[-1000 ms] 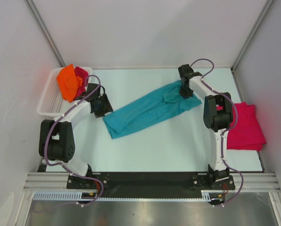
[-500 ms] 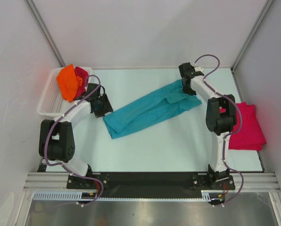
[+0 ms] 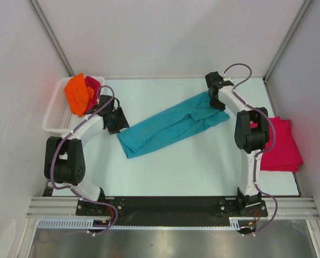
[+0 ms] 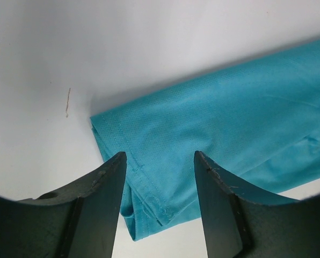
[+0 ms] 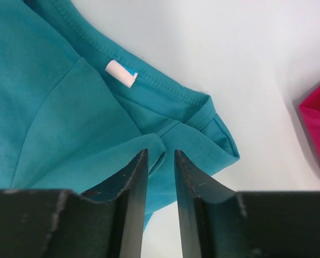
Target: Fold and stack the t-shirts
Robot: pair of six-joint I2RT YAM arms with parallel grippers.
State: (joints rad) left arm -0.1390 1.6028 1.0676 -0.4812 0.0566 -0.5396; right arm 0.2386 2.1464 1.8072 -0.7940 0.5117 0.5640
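A teal t-shirt (image 3: 171, 126) lies folded lengthwise, running diagonally across the table. My left gripper (image 3: 117, 121) is open, hovering just above the shirt's lower-left hem corner (image 4: 144, 188), its jaws (image 4: 159, 156) well apart. At the shirt's far right end my right gripper (image 3: 216, 97) is open by a narrow gap (image 5: 161, 153) over a raised fold near the collar, where a white label (image 5: 121, 73) shows. A folded crimson-pink t-shirt (image 3: 281, 142) rests at the right edge. An orange t-shirt (image 3: 77, 94) and another crimson one (image 3: 93, 86) sit bunched in the basket.
The white slatted basket (image 3: 52, 115) stands at the back left, close behind my left arm. Grey walls enclose the table on three sides. The pink shirt's edge (image 5: 318, 123) lies just right of the teal collar end.
My right gripper's jaws have parted, letting go of the teal shirt's collar end, and the wrist shifted slightly right. The left arm has not moved.
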